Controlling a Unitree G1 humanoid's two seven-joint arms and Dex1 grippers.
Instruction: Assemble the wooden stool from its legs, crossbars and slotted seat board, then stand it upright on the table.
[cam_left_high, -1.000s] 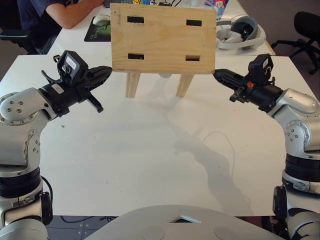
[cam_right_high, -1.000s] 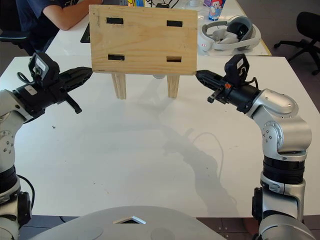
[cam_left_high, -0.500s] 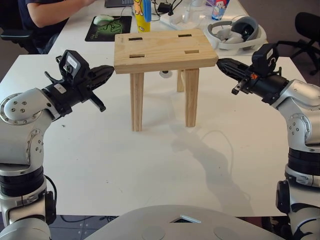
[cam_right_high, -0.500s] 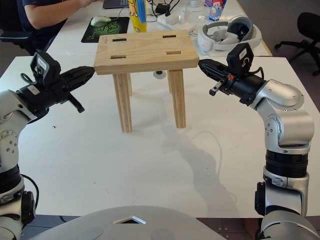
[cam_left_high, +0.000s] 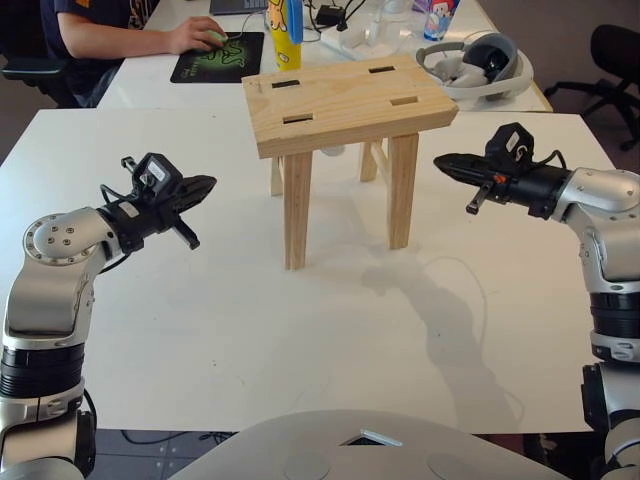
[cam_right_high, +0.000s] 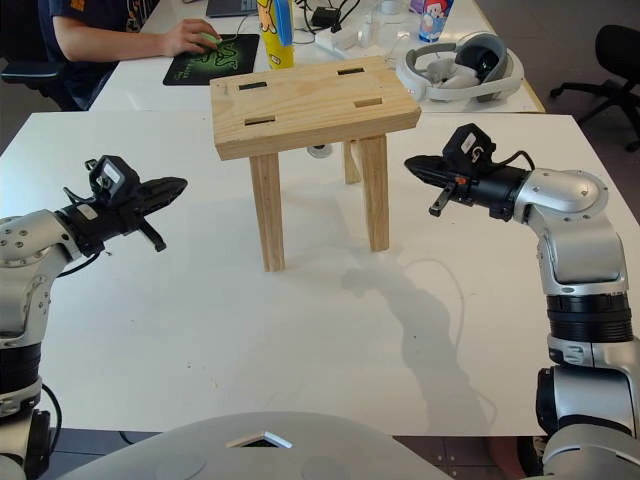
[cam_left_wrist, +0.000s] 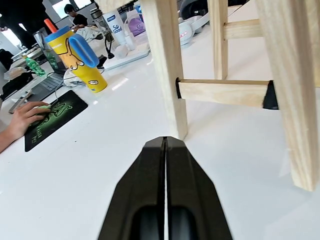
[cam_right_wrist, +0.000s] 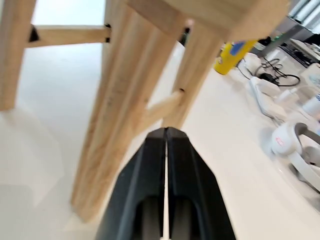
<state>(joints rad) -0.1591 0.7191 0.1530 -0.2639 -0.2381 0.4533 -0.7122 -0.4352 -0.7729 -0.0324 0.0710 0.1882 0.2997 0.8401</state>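
The assembled wooden stool (cam_left_high: 345, 100) stands upright on its legs on the white table (cam_left_high: 300, 330), seat board with its slots on top, crossbars (cam_left_wrist: 222, 92) joining the legs. My left gripper (cam_left_high: 203, 186) hangs shut to the stool's left, apart from it, holding nothing. On the stool's right, my right gripper (cam_left_high: 445, 162) is shut too, pointing at the stool with a gap between them. Both wrist views show the closed fingers (cam_left_wrist: 165, 165) aimed at the stool's legs (cam_right_wrist: 120, 110).
Behind the stool a second table holds a yellow bottle (cam_left_high: 286, 20), a green mouse pad (cam_left_high: 210, 55) with a person's hand on a mouse, a headset (cam_left_high: 480, 62) and cables. Open table surface lies in front of the stool.
The stool has gone from tipped with its seat facing me to standing upright on the table. Both grippers have drawn back and lowered away from the seat's edges.
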